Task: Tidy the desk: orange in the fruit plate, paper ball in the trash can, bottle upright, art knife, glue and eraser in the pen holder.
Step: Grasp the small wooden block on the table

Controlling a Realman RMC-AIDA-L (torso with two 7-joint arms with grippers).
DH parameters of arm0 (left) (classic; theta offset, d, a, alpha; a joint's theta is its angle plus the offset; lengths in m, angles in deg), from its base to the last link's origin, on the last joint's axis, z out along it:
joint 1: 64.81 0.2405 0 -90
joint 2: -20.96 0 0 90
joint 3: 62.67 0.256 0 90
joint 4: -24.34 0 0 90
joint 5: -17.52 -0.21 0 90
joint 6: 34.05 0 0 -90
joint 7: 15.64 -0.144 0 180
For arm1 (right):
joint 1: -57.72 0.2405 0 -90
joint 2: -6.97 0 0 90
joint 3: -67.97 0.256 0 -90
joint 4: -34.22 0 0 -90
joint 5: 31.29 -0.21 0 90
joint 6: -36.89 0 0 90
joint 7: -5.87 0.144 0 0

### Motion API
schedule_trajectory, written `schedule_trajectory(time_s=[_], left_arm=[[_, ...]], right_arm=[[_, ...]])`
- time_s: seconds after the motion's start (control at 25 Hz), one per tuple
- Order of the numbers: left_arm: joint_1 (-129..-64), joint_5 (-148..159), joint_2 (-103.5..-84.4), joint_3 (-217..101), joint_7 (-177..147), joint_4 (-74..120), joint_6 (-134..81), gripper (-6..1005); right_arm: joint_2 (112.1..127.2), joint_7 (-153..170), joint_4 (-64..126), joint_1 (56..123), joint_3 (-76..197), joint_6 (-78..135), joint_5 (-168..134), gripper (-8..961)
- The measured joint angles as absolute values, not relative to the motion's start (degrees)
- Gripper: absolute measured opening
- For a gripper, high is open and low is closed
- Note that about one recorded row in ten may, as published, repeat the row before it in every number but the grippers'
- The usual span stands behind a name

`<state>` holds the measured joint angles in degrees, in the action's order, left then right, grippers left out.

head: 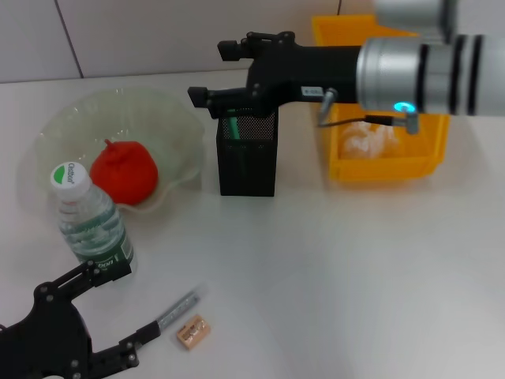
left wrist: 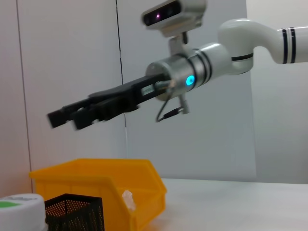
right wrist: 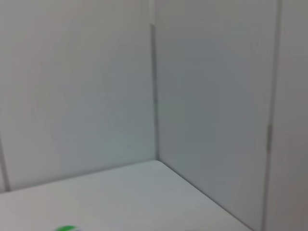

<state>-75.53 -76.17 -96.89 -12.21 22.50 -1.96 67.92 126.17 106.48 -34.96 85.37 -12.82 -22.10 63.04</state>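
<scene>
Orange (head: 124, 171) sits inside the fruit plate (head: 175, 126), on the near side of the dish. Fruit plate rests at the far left of the white tabletop (head: 331, 268).

Bottle (head: 89, 223) stands upright just in front of the plate, cap up, green label facing the camera; its white-and-green cap also shows at the corner of the left wrist view.

Pen holder (head: 248, 156) stands right of the plate, near the tabletop's middle rear. A green item stands inside it, only partly visible through the mesh; what it is cannot be told.

Trash can (head: 426, 146) is at the far right rear. Paper ball (head: 368, 140) lies inside it, white against the yellow floor of the bin.

Eraser (head: 193, 331) lies flat on the tabletop near the front edge, left of centre. Just beside it lies a slim grey stick-shaped object (head: 180, 307), blurred, apparently the art knife; it runs diagonally and is close to the eraser without clearly touching it.

Right pincer (head: 207, 73) reaches in from the right, held in the air directly above the pen holder. Its two black fingers (head: 229, 50) are spread apart with nothing between them; the left wrist view confirms both fingers separated and empty.

Left pincer (head: 114, 312) is held in the air at the front left corner, near the bottle. Its fingers are spread, one toward the bottle, one toward the stick-shaped object, gripping nothing.
</scene>
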Motion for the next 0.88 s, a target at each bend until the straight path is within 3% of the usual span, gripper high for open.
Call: schedule_trajectory(time_s=[0.52, 0.88], left_arm=[[-74.87, -75.8, -96.46, -12.49, 22.76, -2.23, 69.45, 798], [-74.87, -76.05, -96.3, -12.91, 23.78, -2.36, 68.77, 798]], right_arm=[[126.21, 95.31, -32.46, 75.8, -0.6, -46.28, 57.34, 840], [126.16, 83.38, -24.87, 72.95, 3.15, -54.15, 59.44, 839]])
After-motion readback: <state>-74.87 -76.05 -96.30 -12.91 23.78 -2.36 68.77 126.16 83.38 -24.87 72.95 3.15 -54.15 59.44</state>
